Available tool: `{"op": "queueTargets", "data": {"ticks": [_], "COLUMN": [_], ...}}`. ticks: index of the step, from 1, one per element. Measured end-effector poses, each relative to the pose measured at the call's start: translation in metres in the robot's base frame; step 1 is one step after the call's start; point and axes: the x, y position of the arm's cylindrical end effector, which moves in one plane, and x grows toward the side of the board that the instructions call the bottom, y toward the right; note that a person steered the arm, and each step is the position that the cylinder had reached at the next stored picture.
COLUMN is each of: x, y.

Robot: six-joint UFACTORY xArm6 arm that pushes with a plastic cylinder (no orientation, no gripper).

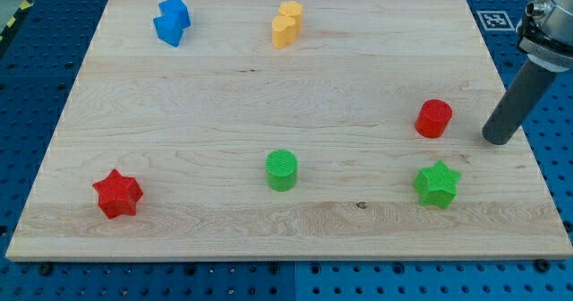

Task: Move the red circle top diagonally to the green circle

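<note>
My tip [498, 139] is the bare lower end of a straight dark rod with no jaws to open, close or grip, and it rests on the wooden board [269, 86] near the view's right edge. It holds nothing. Just to the view's left of it, close but apart, stands the red circle [433, 118], a short upright cylinder. Below that, toward the view's bottom right, lies the green star [437, 184], near the red circle but not touching it. The green circle [281, 170] stands well apart to the view's left, low in the middle of the board, so the red circle sits up and to the right of it. Nothing lies between the two circles. The board is the only thing bearing others, and it carries eight blocks: two red, two green, two blue, two yellow. The red star [117, 193] sits at the view's bottom left. Two blue blocks [171, 21], a cube and a triangle, lie at the top left, and two yellow blocks, a hexagon and a heart, at the top centre, all far from my tip. Around the board is a blue perforated table [36, 77].
</note>
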Motion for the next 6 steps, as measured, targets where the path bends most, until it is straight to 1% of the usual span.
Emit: {"op": "queueTargets", "data": {"ticks": [1, 4, 5, 6], "x": [0.000, -0.001, -0.005, -0.022], "y": [-0.013, -0.023, -0.023, -0.023]}}
